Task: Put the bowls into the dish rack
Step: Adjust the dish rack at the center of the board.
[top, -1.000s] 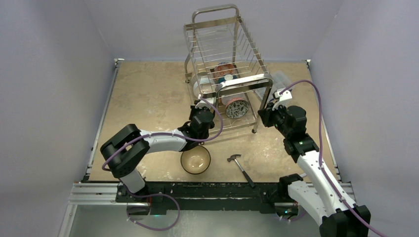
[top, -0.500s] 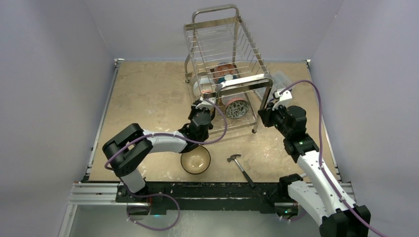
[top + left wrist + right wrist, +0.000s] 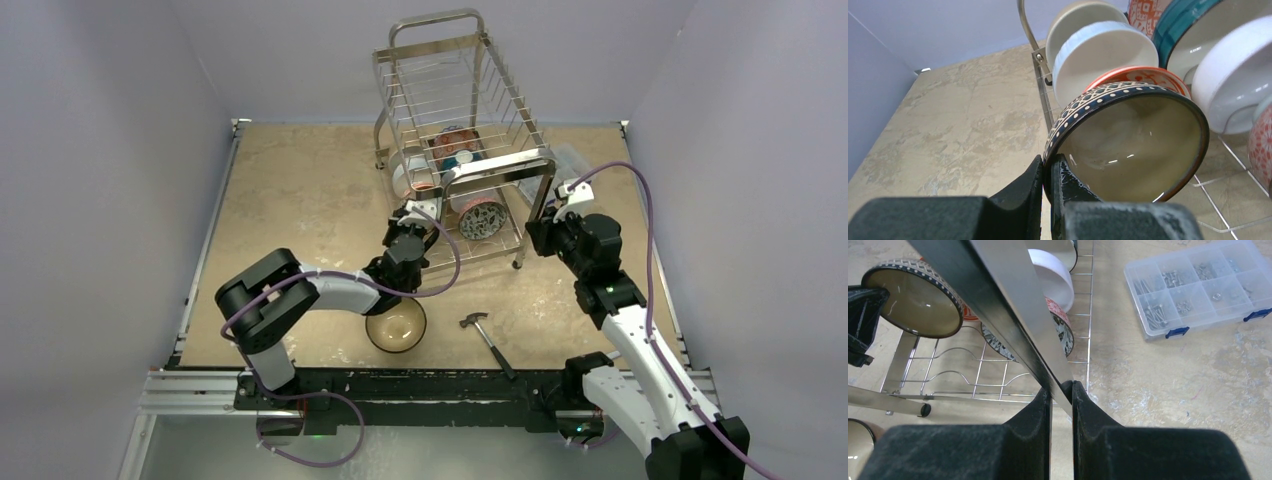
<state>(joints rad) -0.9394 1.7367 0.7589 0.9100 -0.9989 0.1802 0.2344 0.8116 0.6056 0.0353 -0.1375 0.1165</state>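
Note:
My left gripper (image 3: 1047, 165) is shut on the rim of a dark patterned bowl with a cream inside (image 3: 1133, 145). It holds the bowl tilted on edge at the left side of the dish rack's (image 3: 500, 165) lower tier. Behind it stand a white bowl (image 3: 1098, 55), a red-and-white bowl (image 3: 1143, 77) and others. My right gripper (image 3: 1062, 390) is shut on the rack's chrome front bar (image 3: 1013, 305) at its right corner. The held bowl (image 3: 913, 302) also shows in the right wrist view. A copper-brown bowl (image 3: 396, 324) sits upright on the table near the arm bases.
A hammer (image 3: 487, 335) lies right of the copper-brown bowl. A clear compartment box (image 3: 1198, 282) of small parts sits on the table right of the rack. Walls close in the table at the back and both sides.
My left gripper has kept the dark bowl in about the same place. The rack's front handle has shifted slightly right. The right arm has barely moved.

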